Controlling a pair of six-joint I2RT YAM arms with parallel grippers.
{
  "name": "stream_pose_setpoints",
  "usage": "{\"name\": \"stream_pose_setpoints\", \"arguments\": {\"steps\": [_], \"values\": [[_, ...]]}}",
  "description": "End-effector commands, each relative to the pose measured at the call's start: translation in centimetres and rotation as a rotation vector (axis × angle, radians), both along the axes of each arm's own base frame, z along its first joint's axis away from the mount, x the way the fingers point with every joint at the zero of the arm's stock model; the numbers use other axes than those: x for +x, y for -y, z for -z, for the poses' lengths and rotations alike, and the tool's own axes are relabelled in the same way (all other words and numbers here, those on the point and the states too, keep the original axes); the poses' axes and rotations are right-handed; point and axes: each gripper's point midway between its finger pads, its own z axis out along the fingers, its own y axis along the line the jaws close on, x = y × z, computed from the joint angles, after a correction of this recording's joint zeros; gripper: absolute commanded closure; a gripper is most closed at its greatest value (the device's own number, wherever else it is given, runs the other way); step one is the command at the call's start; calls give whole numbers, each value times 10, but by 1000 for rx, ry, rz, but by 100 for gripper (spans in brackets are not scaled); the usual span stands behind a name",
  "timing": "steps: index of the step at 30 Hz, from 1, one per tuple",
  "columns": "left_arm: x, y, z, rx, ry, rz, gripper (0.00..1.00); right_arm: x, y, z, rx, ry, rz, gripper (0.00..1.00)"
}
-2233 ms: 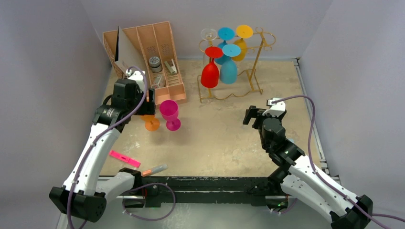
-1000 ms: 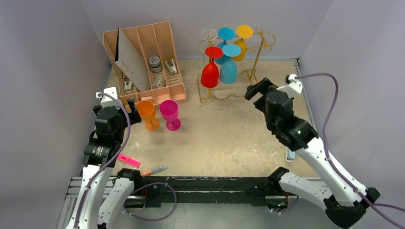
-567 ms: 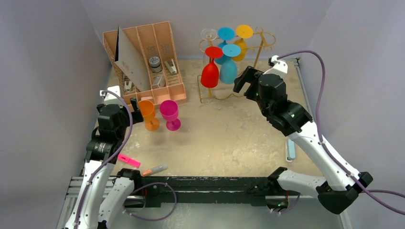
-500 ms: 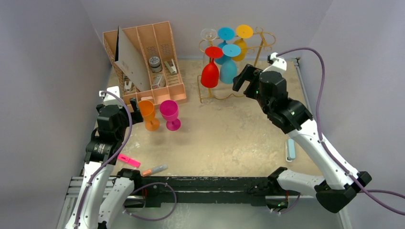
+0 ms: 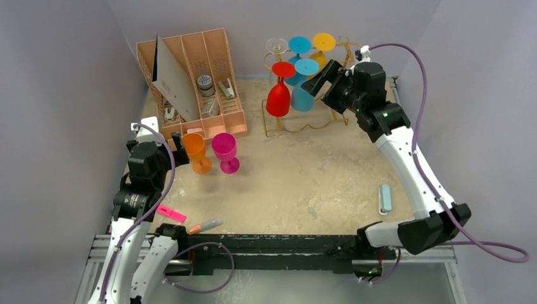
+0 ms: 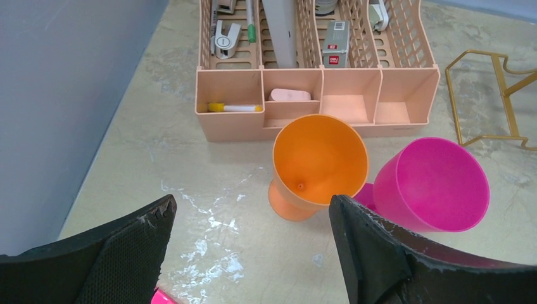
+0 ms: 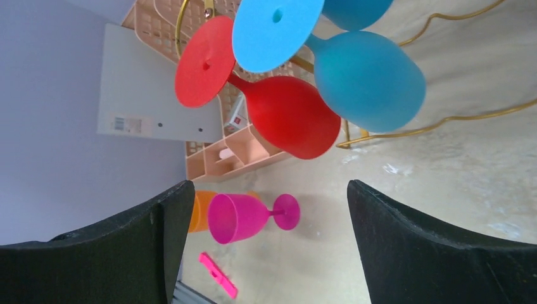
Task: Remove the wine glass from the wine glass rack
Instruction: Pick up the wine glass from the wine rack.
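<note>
- Top view: the wine glass rack (image 5: pixel 342 71) stands at the far side of the table (image 5: pixel 297 177), right of centre. Wine glasses hang bowl-down from its arms, a red wine glass (image 5: pixel 278 98) and a blue wine glass (image 5: pixel 303 95) nearest the front.
- The right gripper (image 5: pixel 318 81) is raised just right of the blue wine glass, jaws apart and holding nothing. I cannot tell whether it touches the glass.
- The left gripper (image 5: pixel 179 144) sits at the left, just beside an upright orange glass (image 5: pixel 196 151). A magenta glass (image 5: pixel 225 151) stands right of that. A tan desk organiser (image 5: pixel 202 69) is at the far left.
- Left wrist view: the left gripper (image 6: pixel 252 212) is spread wide and empty. The orange glass (image 6: pixel 320 158) and magenta glass (image 6: pixel 430 183) stand just beyond it, in front of the organiser (image 6: pixel 316 95). A corner of the rack base (image 6: pixel 508 95) shows at the right.
- Right wrist view: the right gripper (image 7: pixel 269 190) is wide open. The blue wine glass (image 7: pixel 370 79) and red wine glass (image 7: pixel 291 120) hang ahead of it on the rack (image 7: pixel 443 117), clear of both fingers.
</note>
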Motion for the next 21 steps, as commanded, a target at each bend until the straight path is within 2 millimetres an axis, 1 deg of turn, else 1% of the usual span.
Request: {"name": "stream_pose_setpoints", "arguments": {"steps": [1,7,10,13,15,18,21], "values": [[1,-8,-8,29,35,-25,11,14,-16,-25,131,37,-48,10],[0,-9,-6,33,35,-32,11,47,-14,-18,202,43,37,19],[3,-7,-5,33,25,-24,11,60,-12,-22,227,63,60,25],[4,-7,-3,35,17,-22,11,69,-7,-27,242,76,68,26],[4,-8,-3,36,17,-25,11,73,1,-24,240,66,105,27],[5,-8,-2,39,12,-26,11,79,14,-19,257,61,173,33],[6,-8,0,41,2,-26,11,87,17,-17,289,64,186,37]]}}
